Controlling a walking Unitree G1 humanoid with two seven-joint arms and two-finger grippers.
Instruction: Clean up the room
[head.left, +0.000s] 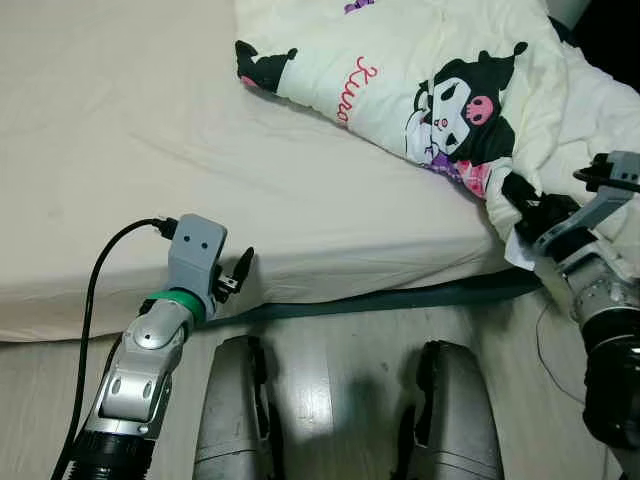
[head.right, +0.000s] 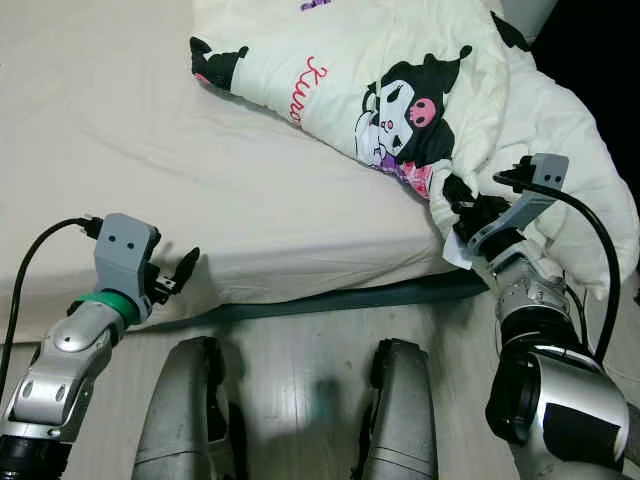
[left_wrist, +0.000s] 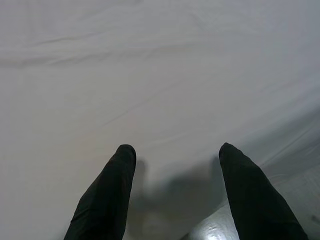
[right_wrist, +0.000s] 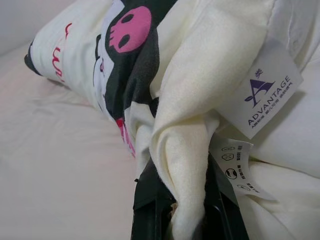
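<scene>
The cartoon-print blanket (head.right: 420, 90) lies bunched on the bed (head.left: 130, 150) near its edge; the right tool (right_wrist: 184, 200) is clamped on a fold by its label (right_wrist: 260, 95), likely to spread it; the left tool (left_wrist: 175, 195) hovers, fingers apart, over bare sheet.

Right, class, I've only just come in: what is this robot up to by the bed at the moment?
The robot stands at the edge of a bed covered by a cream sheet. Its right gripper is shut on a fold of the cream cartoon-print blanket at the bed's right corner, near the blanket's care label. Its left gripper is open and holds nothing, poised at the near edge of the mattress over the bare sheet. The blanket lies bunched up at the far right of the bed, not yet spread or folded.
</scene>
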